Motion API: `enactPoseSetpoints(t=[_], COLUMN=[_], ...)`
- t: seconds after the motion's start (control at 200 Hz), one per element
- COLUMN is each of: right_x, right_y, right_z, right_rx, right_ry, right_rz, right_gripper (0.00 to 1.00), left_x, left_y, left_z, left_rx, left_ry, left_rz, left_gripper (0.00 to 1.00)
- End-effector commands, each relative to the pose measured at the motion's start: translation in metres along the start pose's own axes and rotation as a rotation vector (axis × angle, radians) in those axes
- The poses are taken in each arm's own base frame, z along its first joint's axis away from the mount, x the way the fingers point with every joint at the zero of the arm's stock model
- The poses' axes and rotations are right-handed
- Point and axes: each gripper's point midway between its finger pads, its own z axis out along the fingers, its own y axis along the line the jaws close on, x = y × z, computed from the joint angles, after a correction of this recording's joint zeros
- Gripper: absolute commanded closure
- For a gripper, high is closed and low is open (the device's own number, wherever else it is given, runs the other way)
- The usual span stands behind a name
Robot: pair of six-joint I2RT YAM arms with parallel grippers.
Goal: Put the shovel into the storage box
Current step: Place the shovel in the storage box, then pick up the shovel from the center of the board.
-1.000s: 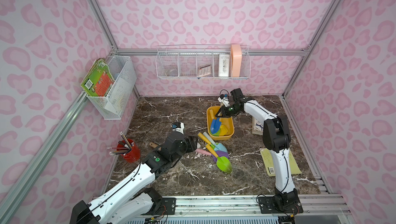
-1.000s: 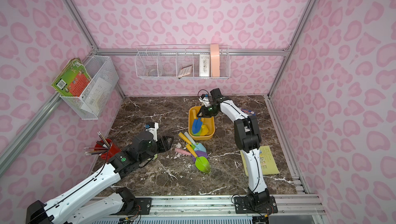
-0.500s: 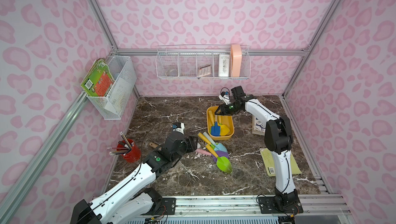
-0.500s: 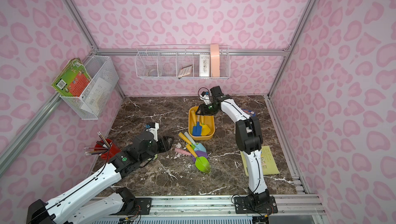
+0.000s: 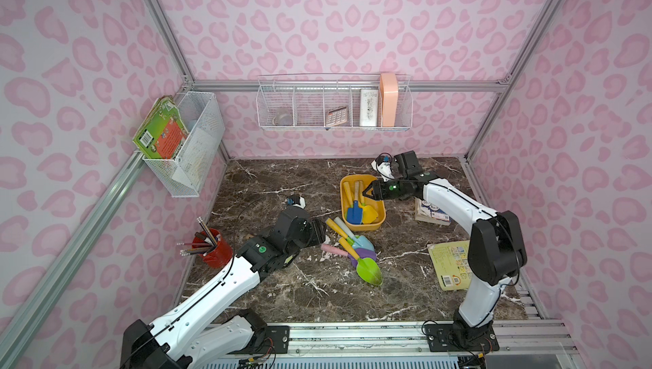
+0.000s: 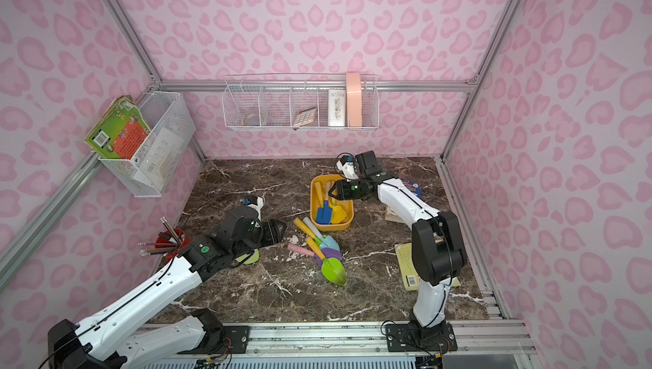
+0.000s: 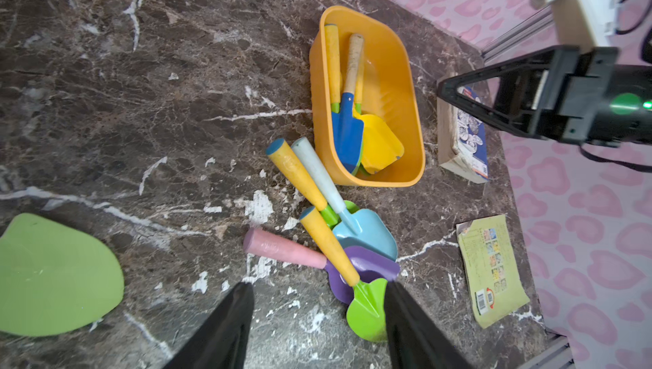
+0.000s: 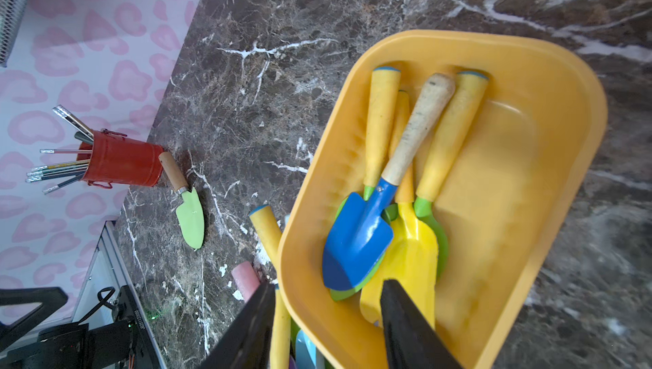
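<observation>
The storage box (image 5: 352, 177) (image 6: 313, 205) (image 7: 395, 42) (image 8: 529, 138) is a yellow-orange tub at the back middle of the marble table. Several shovels lie in it, with a blue shovel (image 5: 354, 212) (image 7: 347, 134) (image 8: 356, 240) on top. My right gripper (image 5: 368, 192) (image 6: 331, 192) (image 8: 328, 286) hangs open and empty over the box's right rim. More shovels lie piled in front of the box, among them a green-bladed shovel (image 5: 368, 272) (image 7: 367, 310). My left gripper (image 5: 317, 231) (image 6: 278, 231) (image 7: 319, 286) stands open and empty just left of that pile.
A green trowel (image 8: 190, 215) (image 7: 53, 275) lies beside the red pencil cup (image 5: 215, 252). A thick book (image 5: 432, 212) and a thin booklet (image 5: 450, 265) lie at the right by my right arm. White wire baskets (image 5: 335, 106) hang on the back and left walls.
My right gripper has opened and drawn back from the blue shovel, which now lies flat in the box. My left gripper has opened slightly without shifting.
</observation>
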Motion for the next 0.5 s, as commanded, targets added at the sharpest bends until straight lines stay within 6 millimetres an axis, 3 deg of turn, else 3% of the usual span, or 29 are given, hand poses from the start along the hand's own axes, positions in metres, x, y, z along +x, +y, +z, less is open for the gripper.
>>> enactPoseSetpoints(t=[0.0,0.27,0.495], right_x=[0.007,0.052,0.087], right_y=[0.014,0.06,0.089], right_z=[-0.005,-0.012,-0.001], right_rx=[0.029,0.022,-0.011], right_ry=[-0.052,-0.076,-0.072], right_rz=[-0.046,-0.132,-0.157], right_gripper=[0.49,0.5,0.51], left_x=[0.011,0.023,0.013], left_y=[0.015,0.057,0.13], left_z=[-0.002,-0.012,-0.039], left_rx=[-0.076,-0.227,-0.486], left_ry=[0.056,0.101,-0.002], left_rz=[0.008,-0.047,-0.199], left_gripper=[0.34,0.34,0.37])
